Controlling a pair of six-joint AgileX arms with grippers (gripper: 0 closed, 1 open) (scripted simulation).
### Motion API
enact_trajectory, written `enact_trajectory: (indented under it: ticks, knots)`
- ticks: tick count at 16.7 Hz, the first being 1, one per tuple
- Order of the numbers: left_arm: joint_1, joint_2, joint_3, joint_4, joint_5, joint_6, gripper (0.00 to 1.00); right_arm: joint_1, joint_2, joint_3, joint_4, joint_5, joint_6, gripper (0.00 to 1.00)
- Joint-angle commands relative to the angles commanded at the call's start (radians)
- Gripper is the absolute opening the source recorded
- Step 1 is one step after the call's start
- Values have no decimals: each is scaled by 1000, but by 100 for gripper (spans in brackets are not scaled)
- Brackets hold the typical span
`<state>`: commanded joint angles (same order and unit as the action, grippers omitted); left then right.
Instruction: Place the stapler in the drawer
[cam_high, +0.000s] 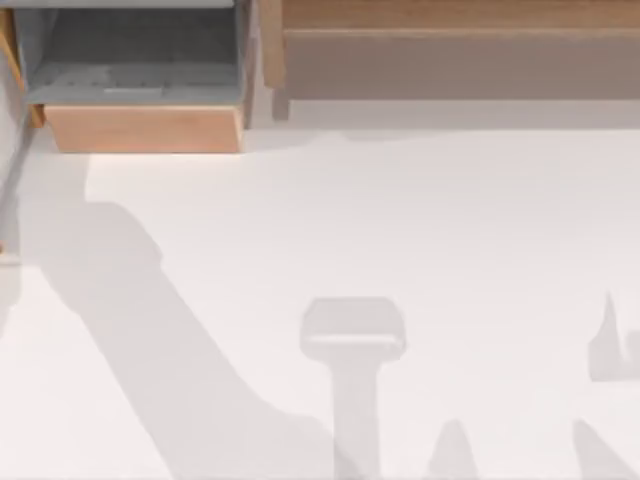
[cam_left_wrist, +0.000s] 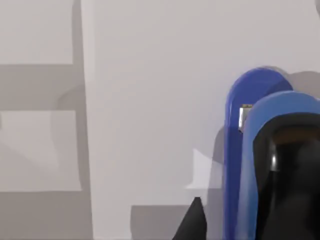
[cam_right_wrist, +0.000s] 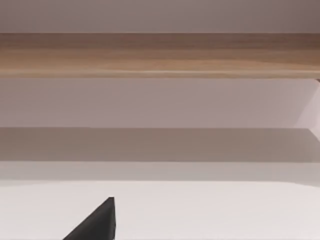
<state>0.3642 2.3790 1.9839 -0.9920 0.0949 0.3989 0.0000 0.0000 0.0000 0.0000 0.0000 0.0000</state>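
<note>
The stapler (cam_left_wrist: 260, 150), a blue bar with a black rounded top and a small pale mark, lies on the white table close under my left wrist camera. A black tip of my left gripper (cam_left_wrist: 195, 222) pokes in just beside the stapler, apart from it by a narrow strip of table. The drawer (cam_high: 140, 128) stands pulled out at the table's far left, with grey inner walls and floor and a light tan front panel. My right gripper (cam_right_wrist: 100, 222) faces the cabinet, over bare table.
A wide brown wooden cabinet (cam_high: 450, 50) runs along the far edge to the right of the drawer, also seen as cabinet (cam_right_wrist: 160, 55). Arm shadows cross the white table (cam_high: 400, 220) at its left and near edge.
</note>
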Motion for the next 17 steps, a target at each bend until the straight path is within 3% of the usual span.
enact_trajectory:
  ticks: [3,4,13,17]
  knots:
    - [0,0,0,0,0,0,98,0,0,0,0,0,0,100]
    - [0,0,0,0,0,0,100,0,0,0,0,0,0,100]
    - [-2,0,0,0,0,0,100,0,0,0,0,0,0,100]
    - [5,-63,-42,98,50,26,100,0,0,0,0,0,0,100]
